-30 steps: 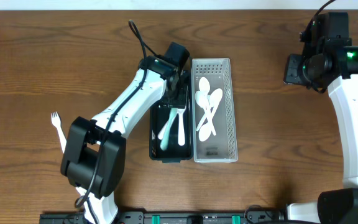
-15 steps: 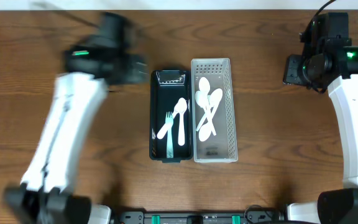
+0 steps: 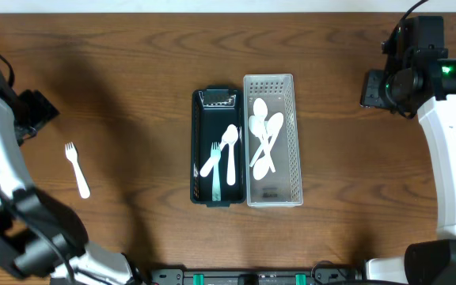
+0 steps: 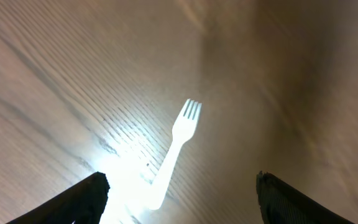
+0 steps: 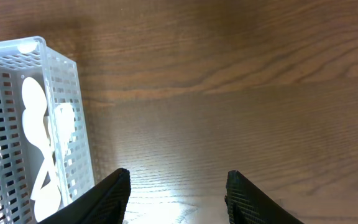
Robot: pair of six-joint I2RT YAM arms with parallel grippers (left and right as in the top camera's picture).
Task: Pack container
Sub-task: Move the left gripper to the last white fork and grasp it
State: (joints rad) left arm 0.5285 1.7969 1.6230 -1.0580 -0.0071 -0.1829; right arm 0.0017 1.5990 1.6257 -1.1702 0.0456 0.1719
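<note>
Left arm relocated: a second ago it reached over the black container point(image 3: 199, 142); it now stands at the far left edge of the table point(image 3: 133, 47), with the left gripper point(image 3: 36, 111) well apart from both containers. Left gripper point(image 4: 182, 190): fingers point(image 4: 86, 196) spread wide, holding nothing; the wrist view shows the loose fork point(image 4: 178, 146) on the wood between and beyond the tips, tines pointing away. Loose fork point(image 3: 77, 169): white plastic, flat on the table, near the left gripper, well apart from the containers. Black container: mid-table, long and narrow, holding a light teal fork and white utensils point(image 3: 224, 158), a spoon among them, lying lengthwise and partly crossed. White basket point(image 3: 295, 142): perforated, touching the black container's right side, holding several white spoons point(image 3: 264, 142) overlapping one another. Right gripper point(image 3: 374, 87): raised at the right side of the table, unmoved; the wrist view shows the right gripper point(image 5: 179, 199) with fingers point(image 5: 114, 193) apart, nothing between them, bare wood below, and a corner of the white basket point(image 5: 61, 106) at left.
</note>
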